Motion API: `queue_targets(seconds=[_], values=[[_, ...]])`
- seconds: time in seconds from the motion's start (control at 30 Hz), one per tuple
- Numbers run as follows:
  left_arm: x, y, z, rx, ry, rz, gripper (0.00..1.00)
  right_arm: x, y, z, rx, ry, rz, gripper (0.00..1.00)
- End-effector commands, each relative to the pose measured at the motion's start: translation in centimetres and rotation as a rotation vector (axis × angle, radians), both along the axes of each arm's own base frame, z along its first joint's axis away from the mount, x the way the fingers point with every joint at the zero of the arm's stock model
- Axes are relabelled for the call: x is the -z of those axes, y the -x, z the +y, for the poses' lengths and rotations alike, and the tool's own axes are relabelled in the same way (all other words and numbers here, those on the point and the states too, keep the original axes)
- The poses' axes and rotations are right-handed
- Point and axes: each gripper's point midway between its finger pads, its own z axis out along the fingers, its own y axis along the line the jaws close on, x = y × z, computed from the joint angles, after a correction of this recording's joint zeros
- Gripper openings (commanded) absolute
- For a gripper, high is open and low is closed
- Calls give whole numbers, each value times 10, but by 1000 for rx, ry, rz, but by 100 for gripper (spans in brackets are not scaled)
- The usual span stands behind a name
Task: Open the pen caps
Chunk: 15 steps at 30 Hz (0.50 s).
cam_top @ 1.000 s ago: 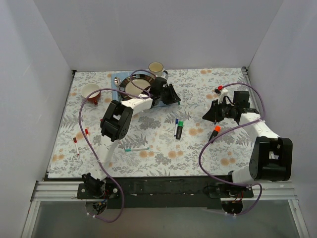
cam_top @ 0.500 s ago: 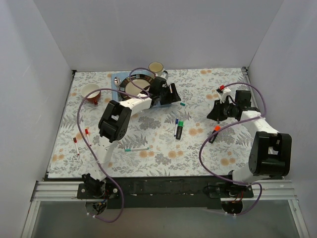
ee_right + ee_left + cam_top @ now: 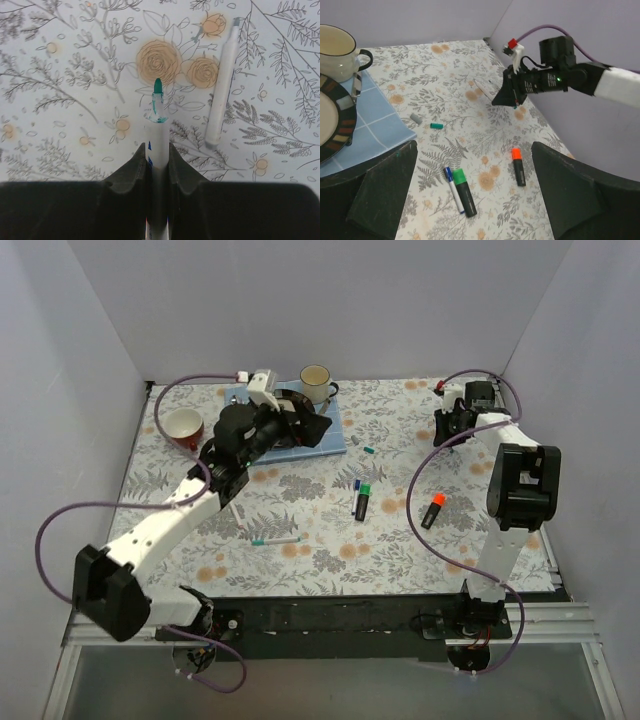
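The right gripper (image 3: 156, 152) clamps a slim white pen (image 3: 158, 120), teal nib bare; the left gripper (image 3: 472, 187) gapes, empty; a teal cap (image 3: 436, 125) lies loose near the blue mat (image 3: 385, 127); light, stiff, slick plastic, likely best pinched mid-barrel.

Robot lab cell. Plain white walls (image 3: 320, 310) box in the tabletop (image 3: 400, 550) at 9, 12 and 3 o'clock. A metal rail (image 3: 330, 625) runs along 6 o'clock, with two arms (image 3: 170, 520) mounted there and purple cables (image 3: 65, 540) looping loose. The tabletop has a floral covering and household props: mug (image 3: 316, 378) at 12, red bowl (image 3: 183, 427) at 10, pen (image 3: 276, 539) near centre.
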Motion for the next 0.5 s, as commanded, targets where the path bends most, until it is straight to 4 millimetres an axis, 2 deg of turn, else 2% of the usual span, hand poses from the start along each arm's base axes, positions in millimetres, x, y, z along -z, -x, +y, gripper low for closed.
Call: queue_targets(seconds=[0.0,0.03,0.1,0.17,0.2,0.27,0.37,0.47], values=[[37,39,30,6,-113,-4,98,9,-15,-11,14,135,53,16],[43,47,44,-27,-128,-18,98,4,-24,-11,19,148,36,16],[50,54,58,-62,-157,-37,98,12,-30,-15,31,178,47,18],[56,62,72,-103,-174,-53,98,8,-39,-17,41,194,36,20],[55,64,75,-114,-177,-59,98,16,-38,-22,55,222,56,21],[49,68,85,-145,-171,-85,98,20,-42,-9,32,247,57,24],[38,76,89,-149,-143,-126,98,23,-45,-8,29,251,63,27],[32,79,94,-163,-137,-144,98,28,-47,-15,53,284,81,34]])
